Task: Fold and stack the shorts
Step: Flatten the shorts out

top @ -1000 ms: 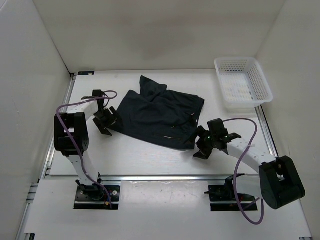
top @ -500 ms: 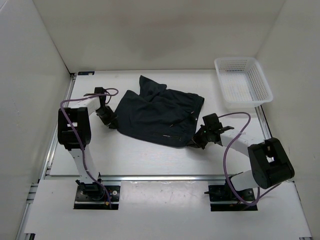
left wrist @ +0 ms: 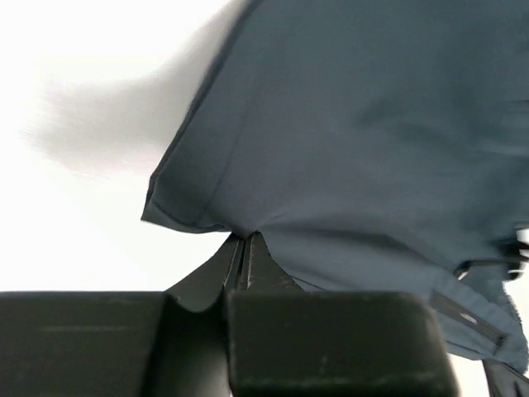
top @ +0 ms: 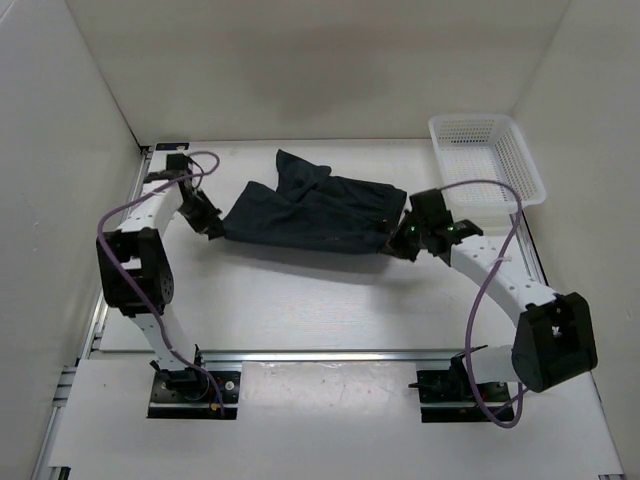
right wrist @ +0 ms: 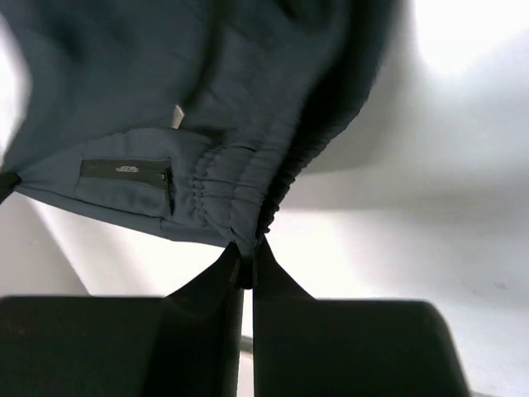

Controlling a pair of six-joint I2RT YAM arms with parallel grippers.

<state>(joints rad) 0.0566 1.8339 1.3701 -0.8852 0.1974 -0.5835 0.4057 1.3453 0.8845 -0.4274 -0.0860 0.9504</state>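
— Two grippers, both on cloth. State of the left gripper (top: 207, 226)?
— Clenched on the shorts (top: 310, 212), at their left end. In the left wrist view the fingers (left wrist: 211, 277) are pinched together, with a dark hem corner (left wrist: 182, 222) caught at the tips.
— And the right gripper (top: 400, 243)?
— Same, clamped on the shorts at their right end. The right wrist view shows the fingertips (right wrist: 219, 277) closed on the gathered elastic waistband (right wrist: 240, 198). A small zip pocket (right wrist: 124, 169) is just left of it in that view.
— Where do the shorts sit?
— Far half of the table (top: 300, 300), about mid-width. They're stretched left to right between the two grippers as a long dark band. One flap of fabric sticks out toward the far side, left of centre.
— On the surface or off it?
— There's a shadow along the near edge, so they're probably raised at both ends. The top view is too flat to say whether the middle clears the table.
— Folded?
— Creased and bunched, not a neat fold.
— Anything else?
— A white mesh basket (top: 487, 165) in the far right corner, apart from the shorts and near the right gripper.
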